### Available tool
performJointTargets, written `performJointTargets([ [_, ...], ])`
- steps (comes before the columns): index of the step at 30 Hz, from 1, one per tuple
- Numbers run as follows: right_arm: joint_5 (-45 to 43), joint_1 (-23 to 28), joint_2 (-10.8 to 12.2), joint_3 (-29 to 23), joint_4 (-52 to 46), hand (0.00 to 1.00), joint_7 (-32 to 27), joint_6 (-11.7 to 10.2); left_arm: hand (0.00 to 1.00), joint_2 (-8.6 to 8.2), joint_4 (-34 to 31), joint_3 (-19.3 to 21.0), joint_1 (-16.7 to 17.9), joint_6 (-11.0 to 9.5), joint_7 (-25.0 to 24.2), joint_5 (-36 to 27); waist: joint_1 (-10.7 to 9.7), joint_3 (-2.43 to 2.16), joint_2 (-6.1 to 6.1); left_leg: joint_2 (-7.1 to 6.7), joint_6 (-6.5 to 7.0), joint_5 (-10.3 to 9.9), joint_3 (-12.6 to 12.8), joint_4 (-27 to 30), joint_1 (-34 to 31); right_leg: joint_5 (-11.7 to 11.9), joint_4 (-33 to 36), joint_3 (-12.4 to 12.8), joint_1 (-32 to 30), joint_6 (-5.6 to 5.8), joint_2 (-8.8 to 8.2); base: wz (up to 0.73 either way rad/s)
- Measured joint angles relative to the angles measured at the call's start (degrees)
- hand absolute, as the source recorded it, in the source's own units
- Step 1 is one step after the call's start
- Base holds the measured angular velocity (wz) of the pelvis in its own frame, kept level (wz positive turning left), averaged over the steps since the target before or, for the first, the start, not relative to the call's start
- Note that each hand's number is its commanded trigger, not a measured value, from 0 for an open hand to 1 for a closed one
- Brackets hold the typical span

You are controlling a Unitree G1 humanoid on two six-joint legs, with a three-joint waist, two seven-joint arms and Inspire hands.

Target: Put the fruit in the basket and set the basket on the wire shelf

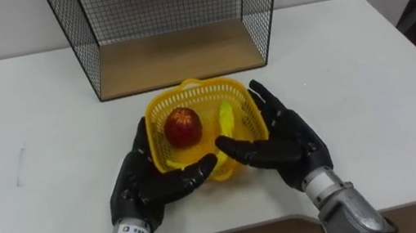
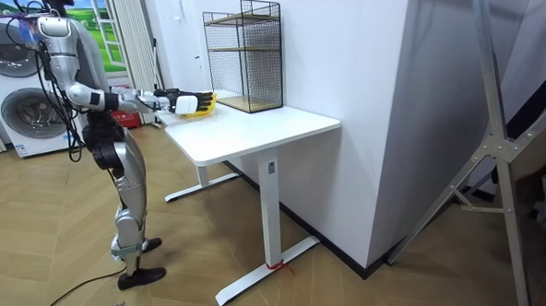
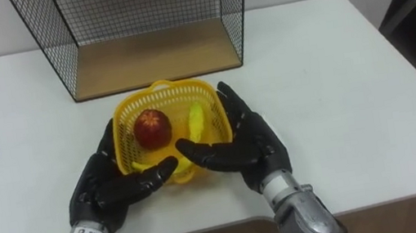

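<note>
Yellow perforated plastic, the basket (image 1: 202, 89) in our left eye view holds a glossy red apple (image 1: 182, 127) and a banana (image 1: 227, 120) lying front to back. Our left hand (image 1: 148, 183) and right hand (image 1: 290, 141) press flat, fingers straight, against its two sides.

In the room view we stand at the white table (image 2: 255, 134), arms out.

In the right eye view the wire shelf (image 3: 150, 59), black mesh over a wooden floor, stands straight beyond the basket.

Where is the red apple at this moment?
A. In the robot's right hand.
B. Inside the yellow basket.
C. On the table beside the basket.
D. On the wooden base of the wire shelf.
B: the red apple lies inside the yellow basket, which stands on the white table in front of the wire shelf.
</note>
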Motion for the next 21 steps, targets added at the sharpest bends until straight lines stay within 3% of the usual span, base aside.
performJointTargets([
  [7,0.1,-2.7,0.0,0.0,0.0,0.00,-0.8,-1.2,0.00,0.03,-0.9,0.2,-2.7,-0.5,0.5,-0.1,-0.4,-0.06,0.03,-0.19,0.01,0.0,-0.2,1.0,-1.3,0.0,0.1,-0.1,-0.8,-0.07,0.03,0.02],
  [13,0.1,-6.1,0.0,-0.1,-1.9,0.00,-2.3,-2.8,0.00,0.03,-3.8,0.2,-5.3,-2.4,1.6,-0.1,-0.6,-0.15,0.00,-0.15,0.01,0.0,-0.2,1.0,-1.3,0.1,0.0,-0.1,-0.8,-0.18,0.08,0.00],
  [17,1.3,-7.0,0.0,0.2,-3.5,0.00,-2.5,-5.6,0.00,0.02,-7.5,0.1,-5.3,-5.0,1.6,-1.1,-0.6,-0.33,-0.05,-0.22,0.01,0.0,-0.2,1.0,-0.9,0.1,-0.1,0.1,-0.4,-0.18,0.09,0.00],
  [21,2.5,-7.0,-0.1,1.2,-4.2,0.00,-3.4,-5.6,0.00,0.02,-7.6,0.1,-5.4,-5.4,2.1,-4.6,-0.7,-0.44,-0.03,-0.08,0.01,0.0,0.0,0.9,-0.2,0.1,-0.1,0.3,-0.2,-0.18,0.08,-0.04],
])
